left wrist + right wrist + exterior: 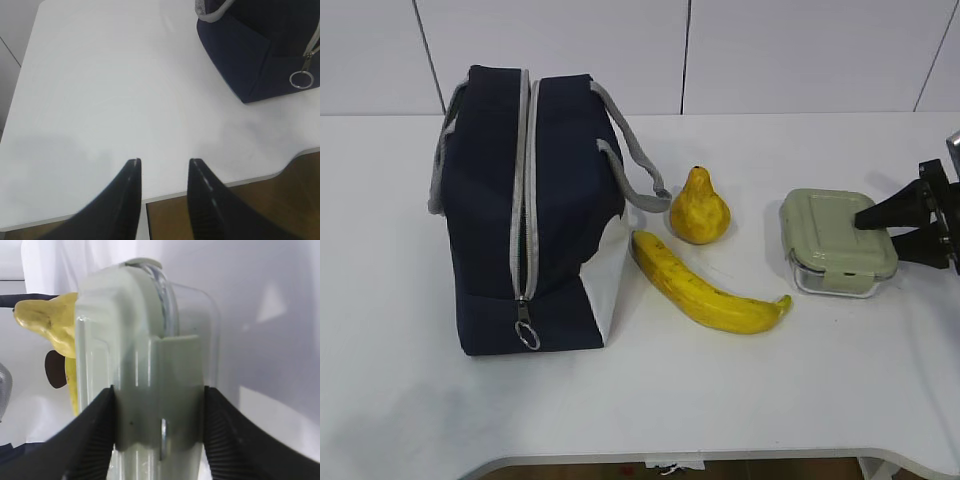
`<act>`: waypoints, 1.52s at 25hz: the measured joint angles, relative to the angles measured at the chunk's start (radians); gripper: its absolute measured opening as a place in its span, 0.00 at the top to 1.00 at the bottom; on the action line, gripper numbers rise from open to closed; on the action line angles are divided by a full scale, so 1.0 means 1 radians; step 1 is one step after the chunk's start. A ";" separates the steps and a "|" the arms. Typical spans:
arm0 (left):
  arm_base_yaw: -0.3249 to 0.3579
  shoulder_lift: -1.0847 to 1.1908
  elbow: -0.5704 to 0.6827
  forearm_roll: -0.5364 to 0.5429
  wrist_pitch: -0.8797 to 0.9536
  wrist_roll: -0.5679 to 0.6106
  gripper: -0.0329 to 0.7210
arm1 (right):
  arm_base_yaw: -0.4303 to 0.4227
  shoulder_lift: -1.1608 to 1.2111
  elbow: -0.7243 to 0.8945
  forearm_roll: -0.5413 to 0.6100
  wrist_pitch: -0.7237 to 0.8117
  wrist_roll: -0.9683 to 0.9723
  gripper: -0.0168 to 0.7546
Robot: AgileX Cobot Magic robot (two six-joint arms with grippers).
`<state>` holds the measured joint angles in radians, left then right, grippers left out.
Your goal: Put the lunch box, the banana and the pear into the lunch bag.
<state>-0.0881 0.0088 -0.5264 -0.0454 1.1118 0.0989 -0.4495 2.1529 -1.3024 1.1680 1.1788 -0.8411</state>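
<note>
Right up against the right wrist lens sits the lunch box (150,375), its green clip end between the right gripper (159,430) fingers, which flank it closely; whether they actually pinch it, I cannot tell. It looks rigid, smooth and probably slippery, so the clip end seems the best hold. Leftward on the table lie the banana (705,288), the pear (699,210) and the zipped lunch bag (525,210). Low in its own view, the left gripper (164,165) hangs partly open and empty.
</note>
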 joint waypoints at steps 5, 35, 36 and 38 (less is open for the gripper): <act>0.000 0.000 0.000 0.000 0.000 0.000 0.64 | 0.000 -0.007 0.000 -0.002 -0.004 0.043 0.47; 0.000 0.591 -0.246 -0.436 -0.140 -0.001 0.48 | 0.217 -0.409 -0.024 -0.026 0.002 0.305 0.48; 0.000 0.633 -0.263 -0.444 -0.149 -0.001 0.47 | 0.236 -0.409 -0.030 -0.013 0.002 0.305 0.48; 0.000 0.714 -0.297 -0.465 -0.156 0.006 0.46 | 0.268 -0.410 -0.041 0.024 0.002 0.307 0.48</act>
<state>-0.0881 0.7230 -0.8237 -0.5106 0.9557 0.1044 -0.1814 1.7429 -1.3431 1.1924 1.1805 -0.5344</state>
